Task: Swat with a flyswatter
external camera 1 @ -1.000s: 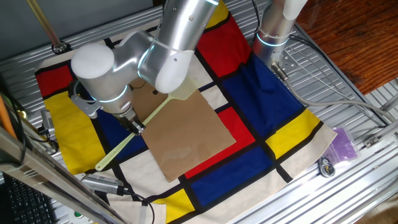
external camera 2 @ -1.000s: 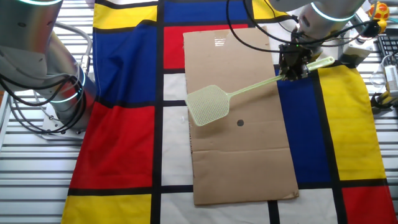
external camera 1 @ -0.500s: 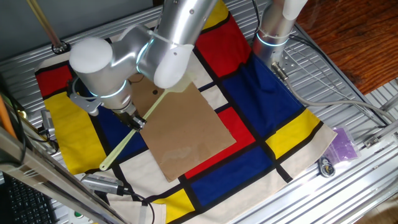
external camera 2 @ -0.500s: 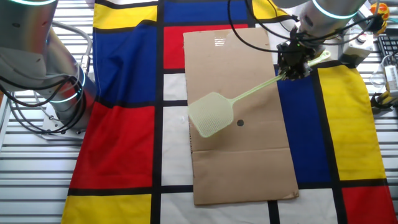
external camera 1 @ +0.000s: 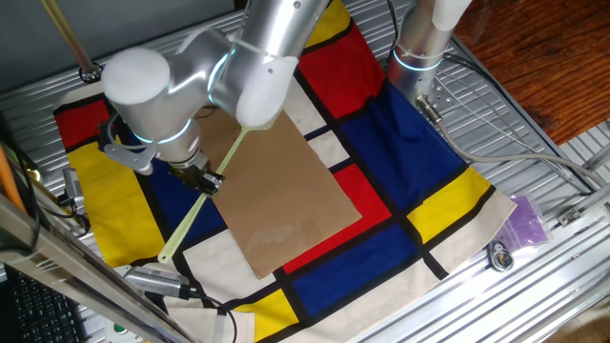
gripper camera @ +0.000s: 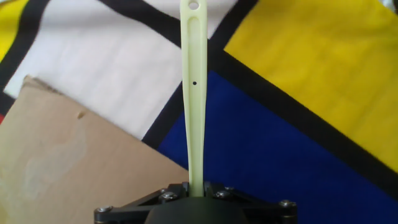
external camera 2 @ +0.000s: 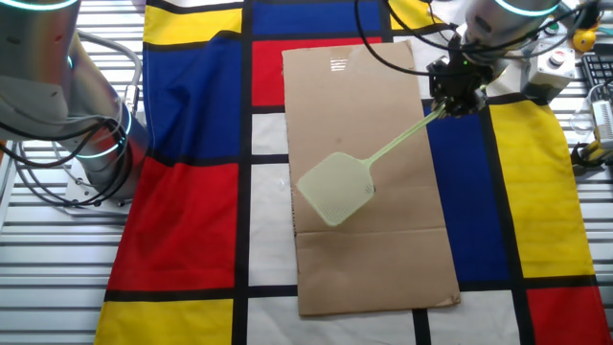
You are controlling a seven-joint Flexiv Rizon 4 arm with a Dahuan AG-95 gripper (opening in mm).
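The pale yellow-green flyswatter (external camera 2: 356, 172) lies slanted over the brown cardboard sheet (external camera 2: 383, 240), its square mesh head (external camera 2: 336, 189) low over a small dark spot there. My gripper (external camera 2: 454, 94) is shut on the thin handle near its middle. In one fixed view the handle (external camera 1: 191, 221) runs down-left from the gripper (external camera 1: 203, 179), and the arm hides the head. In the hand view the handle (gripper camera: 194, 93) runs straight up from between the jaws (gripper camera: 195, 190), over the blue and white cloth.
A cloth of red, blue, yellow and white blocks (external camera 2: 192, 211) covers the table. A second arm's base (external camera 2: 91, 144) stands at the left. A wooden stick (external camera 1: 67, 38) leans at the back. Cables and small devices (external camera 2: 594, 105) lie at the right edge.
The flyswatter has risen and turned above the cardboard, its head moving from the sheet's left edge toward the dark spot. The gripper has kept hold and tilted.
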